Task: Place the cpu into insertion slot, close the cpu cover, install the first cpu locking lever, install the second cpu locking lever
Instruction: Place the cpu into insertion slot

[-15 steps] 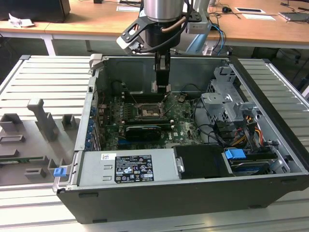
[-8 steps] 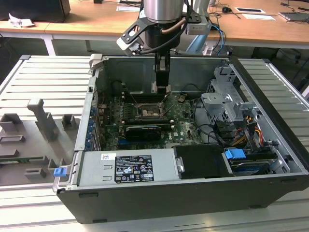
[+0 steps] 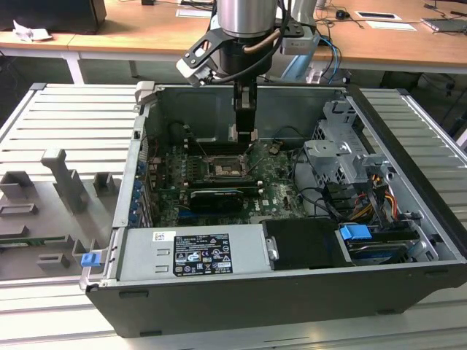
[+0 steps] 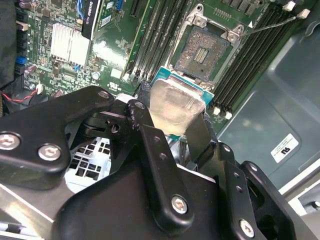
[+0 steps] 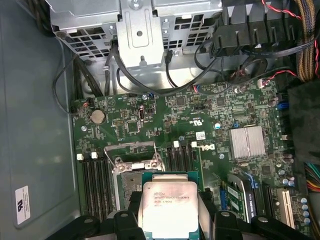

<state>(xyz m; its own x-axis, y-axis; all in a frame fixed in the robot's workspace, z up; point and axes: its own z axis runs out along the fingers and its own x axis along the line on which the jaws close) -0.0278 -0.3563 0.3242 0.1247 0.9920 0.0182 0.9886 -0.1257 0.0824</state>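
- Inside the open computer case (image 3: 292,292), above the green circuit board (image 3: 273,193), the gripper (image 3: 244,135) is clamped on the cpu (image 4: 175,107) by two opposite edges, with the metal top facing the wrist cameras.
- The cpu hangs just beside the insertion slot (image 4: 202,50), clear of it and not yet seated.
- The slot is uncovered and holds nothing; its contacts show.
- Likely risk: if the cpu comes down off-centre or tilted, a corner could catch the slot's metal rim, and the contacts could be bent.
- The grip is narrow, so a knock against the rim could shift the cpu in the gripper.
- The case holds the board, a grey power supply (image 3: 193,251), a drive cage (image 3: 343,157) and loose cables.
- The case stands on a ribbed desk (image 3: 66,117).
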